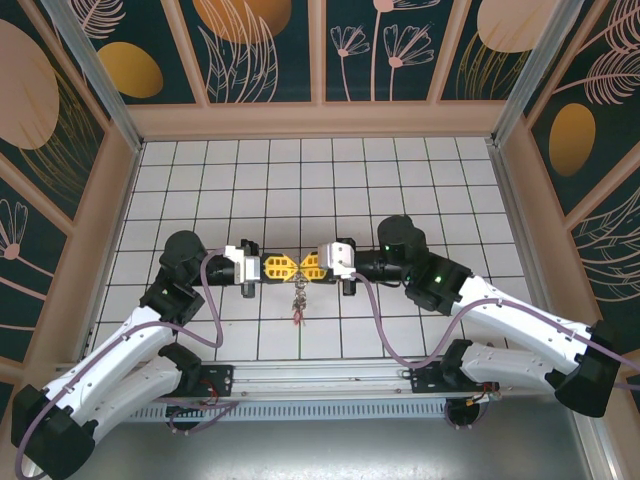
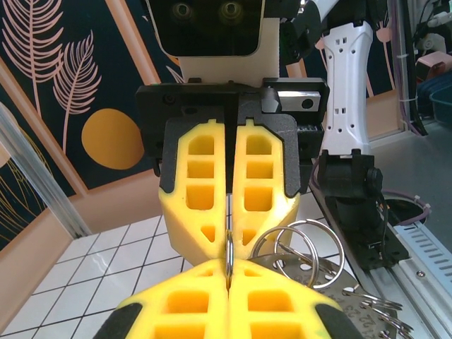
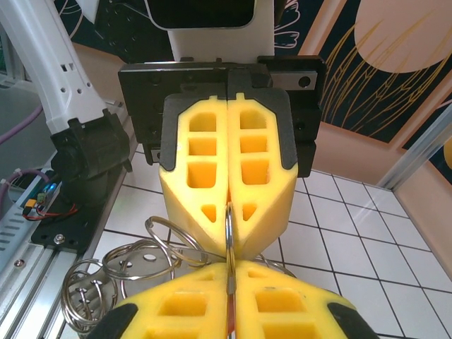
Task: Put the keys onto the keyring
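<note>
Seen from above, two white robot arms reach in from the near edge of a white, grid-tiled desk [image 1: 420, 180] and meet tip to tip over its middle. The left hand [image 1: 289, 267], with blocky yellow plastic fingers, faces the matching right hand [image 1: 309, 266], and their tips touch or nearly touch.

Both hands are closed and pinch the same thing: the keyring [image 2: 229, 244], a thin greyish metal loop seen edge-on. It runs upright through the seam between each pair of fingers. In the left wrist view it passes from the left hand's fingers at the bottom of the frame up into the right hand's fingers.

Several silver wire split rings [image 3: 138, 258] bunch just beside the fingertips, overlapping one another.

The keys [image 1: 298, 302] are a small cluster of tiny metal pieces with a red tag at the near end. They sit directly on the near side of the joined hands. They hang free above the desk.
</note>
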